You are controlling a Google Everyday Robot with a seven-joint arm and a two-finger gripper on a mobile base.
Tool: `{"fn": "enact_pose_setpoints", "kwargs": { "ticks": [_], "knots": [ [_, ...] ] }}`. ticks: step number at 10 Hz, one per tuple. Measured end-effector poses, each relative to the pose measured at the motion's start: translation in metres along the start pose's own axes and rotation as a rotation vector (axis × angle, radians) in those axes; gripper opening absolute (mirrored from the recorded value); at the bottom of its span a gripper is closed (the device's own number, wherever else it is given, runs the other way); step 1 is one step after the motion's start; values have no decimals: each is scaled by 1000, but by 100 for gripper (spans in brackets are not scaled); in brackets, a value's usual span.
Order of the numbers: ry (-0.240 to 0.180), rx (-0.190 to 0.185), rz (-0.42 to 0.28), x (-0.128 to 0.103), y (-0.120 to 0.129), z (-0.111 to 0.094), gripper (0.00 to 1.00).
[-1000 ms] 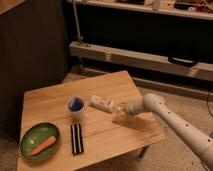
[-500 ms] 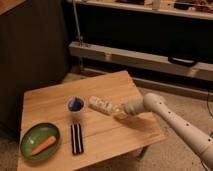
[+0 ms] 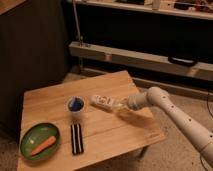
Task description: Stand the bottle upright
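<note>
The robot's single white arm (image 3: 172, 114) comes in from the lower right corner, its long, round lower segment rising at a slant toward the middle of the scene. Small dark dots run along that segment. Near its top the arm bends at a rounded joint (image 3: 156, 93) and turns left and slightly downward into a short, thick wrist (image 3: 137, 100). At the end of the wrist the gripper (image 3: 120, 105) hangs low over the table (image 3: 115, 137), pointing left, its fingers pinched together on the near end of the lying bottle (image 3: 102, 101).
</note>
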Motion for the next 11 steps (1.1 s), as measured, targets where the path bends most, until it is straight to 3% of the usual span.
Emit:
{"fn": "enact_pose_setpoints", "kwargs": {
  "ticks": [1,5,11],
  "knots": [
    [0,9,-37,17,20,-20,29],
    [-29,73,-178,62,53,-64,29],
    [-32,81,-193,66,56,-69,29]
  ]
}}
